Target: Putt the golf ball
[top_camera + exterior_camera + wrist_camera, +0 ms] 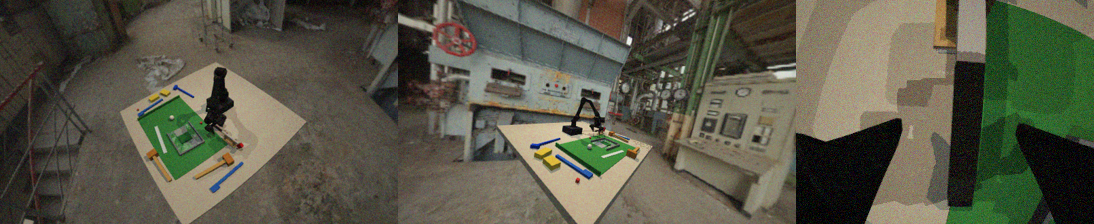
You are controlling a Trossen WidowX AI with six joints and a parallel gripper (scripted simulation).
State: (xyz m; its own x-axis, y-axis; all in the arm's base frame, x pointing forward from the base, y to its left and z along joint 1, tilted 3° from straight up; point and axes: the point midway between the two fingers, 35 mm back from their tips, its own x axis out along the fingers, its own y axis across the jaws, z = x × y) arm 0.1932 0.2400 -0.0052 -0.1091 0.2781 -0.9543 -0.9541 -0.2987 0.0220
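The red putter lies at the mat's near-arm edge, its red head [240,145] pointing away from the arm. Its black grip [966,135] and pale shaft [971,30] show in the wrist view. My gripper [214,126] [598,130] [961,127] is open and empty above the grip, with one finger on each side of it in the wrist view. The white golf ball [172,117] [589,146] rests on the green mat [154,119] [578,153]. The raised green [185,137] stands inside the grey-edged ramp structure. Its surface is hard to make out in the exterior view.
Two orange mallets [228,159] [152,154] and a blue club [231,173] lie beside the mat. Two more blue clubs [184,91] [151,107] and two yellow blocks [154,98] [165,92] lie at the other side. A white strip [160,139] crosses the mat.
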